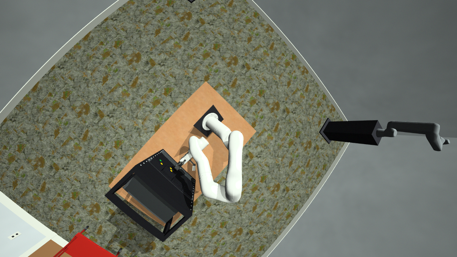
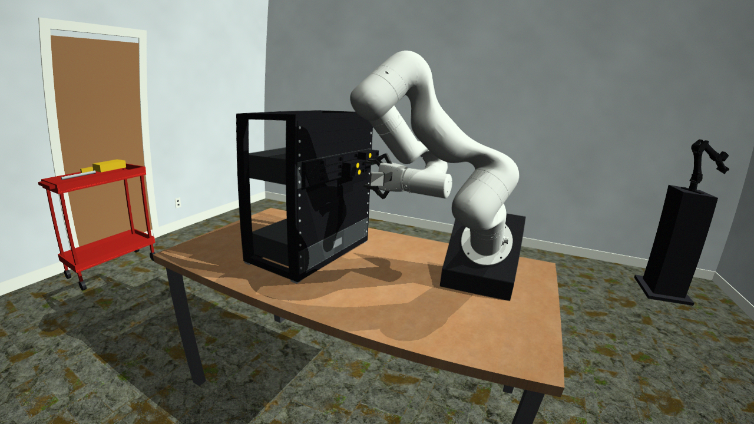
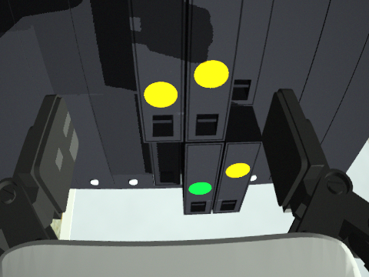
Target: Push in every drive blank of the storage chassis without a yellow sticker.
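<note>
the gripper (image 3: 169, 123), wide and empty, faces two yellow blanks (image 3: 160, 94); next it must shift to the green blank (image 3: 200, 188) and push.

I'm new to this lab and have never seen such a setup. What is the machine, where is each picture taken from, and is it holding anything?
The white machine is a jointed arm bolted to a black base on a wooden table. One picture looks straight down from the ceiling, one looks across the room, and one sits on the wrist, looking past the hand. Its two fingers stand wide apart and hold nothing. Also on the table is a black rack. The hand points at its front, where four blanks carry round stickers: three yellow and one green. A red cart stands by the door.
</note>
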Robot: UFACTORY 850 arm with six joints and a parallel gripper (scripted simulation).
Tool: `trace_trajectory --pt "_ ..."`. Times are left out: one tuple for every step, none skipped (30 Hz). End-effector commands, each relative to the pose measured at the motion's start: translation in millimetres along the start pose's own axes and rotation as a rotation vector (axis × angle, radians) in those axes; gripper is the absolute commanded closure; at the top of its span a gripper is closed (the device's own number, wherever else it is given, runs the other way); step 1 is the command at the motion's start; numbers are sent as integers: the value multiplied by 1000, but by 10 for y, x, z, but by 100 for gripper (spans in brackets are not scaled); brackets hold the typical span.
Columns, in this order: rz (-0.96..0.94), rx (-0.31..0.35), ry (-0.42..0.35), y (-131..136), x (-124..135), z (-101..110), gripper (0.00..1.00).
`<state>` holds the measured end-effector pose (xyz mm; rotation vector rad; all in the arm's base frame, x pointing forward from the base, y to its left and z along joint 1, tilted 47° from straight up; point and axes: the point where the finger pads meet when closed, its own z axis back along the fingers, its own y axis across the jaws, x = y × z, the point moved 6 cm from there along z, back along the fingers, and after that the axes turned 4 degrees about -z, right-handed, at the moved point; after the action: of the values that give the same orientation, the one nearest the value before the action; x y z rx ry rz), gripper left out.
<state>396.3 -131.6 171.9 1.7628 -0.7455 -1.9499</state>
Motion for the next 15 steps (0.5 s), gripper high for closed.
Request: trace_trajectory --pt "0 1 1 5 0 -3 0" --pt "0 1 1 5 0 -3 0" --pt "0 1 1 5 0 -3 0" --pt "0 1 1 5 0 -3 0" --pt "0 1 1 5 0 -3 0" --pt "0 1 1 5 0 -3 0" --pt "0 1 1 5 0 -3 0" --pt "0 1 1 5 0 -3 0" --pt "0 1 1 5 0 -3 0" --pt "0 1 1 5 0 -2 0" --pt "0 1 1 6 3 -1 0" --pt "0 1 1 6 3 -1 0" --pt "0 1 1 6 3 -1 0" --pt "0 1 1 9 8 3 0" --pt "0 1 1 14 19 9 0"
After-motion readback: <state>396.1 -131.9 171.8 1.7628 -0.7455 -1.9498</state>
